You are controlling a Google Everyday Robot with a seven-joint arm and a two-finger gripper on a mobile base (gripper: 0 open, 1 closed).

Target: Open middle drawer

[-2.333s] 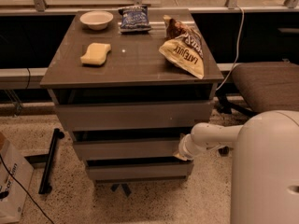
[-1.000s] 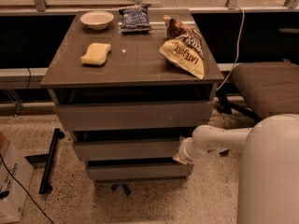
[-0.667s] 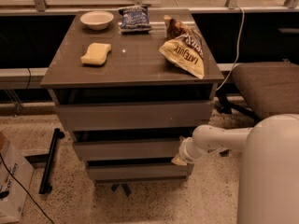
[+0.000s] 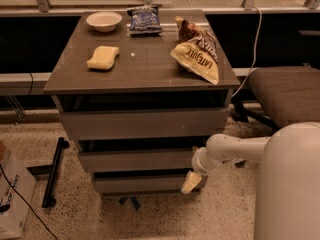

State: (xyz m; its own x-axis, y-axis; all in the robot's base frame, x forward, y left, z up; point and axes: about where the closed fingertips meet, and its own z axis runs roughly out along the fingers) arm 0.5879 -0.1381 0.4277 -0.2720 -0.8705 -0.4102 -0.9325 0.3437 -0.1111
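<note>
The cabinet has three grey-brown drawers. The middle drawer (image 4: 135, 160) is a wide, shallow flat front between the taller top drawer (image 4: 142, 123) and the slim bottom drawer (image 4: 137, 184). All three fronts stand slightly out, stepped back downward. My white arm (image 4: 235, 151) reaches in from the right. My gripper (image 4: 191, 182) hangs at the right end of the drawers, its pale tip low against the bottom drawer's right corner, just below the middle drawer's right edge.
The cabinet top (image 4: 145, 64) holds a white bowl (image 4: 103, 20), a blue snack bag (image 4: 144, 20), a yellow sponge (image 4: 103, 57) and a yellow chip bag (image 4: 198, 54). A chair seat (image 4: 287, 94) stands at right. A black bar (image 4: 53, 171) and a box (image 4: 12, 199) lie on the floor at left.
My arm and gripper have barely moved beside the drawers. The drawers have not visibly moved.
</note>
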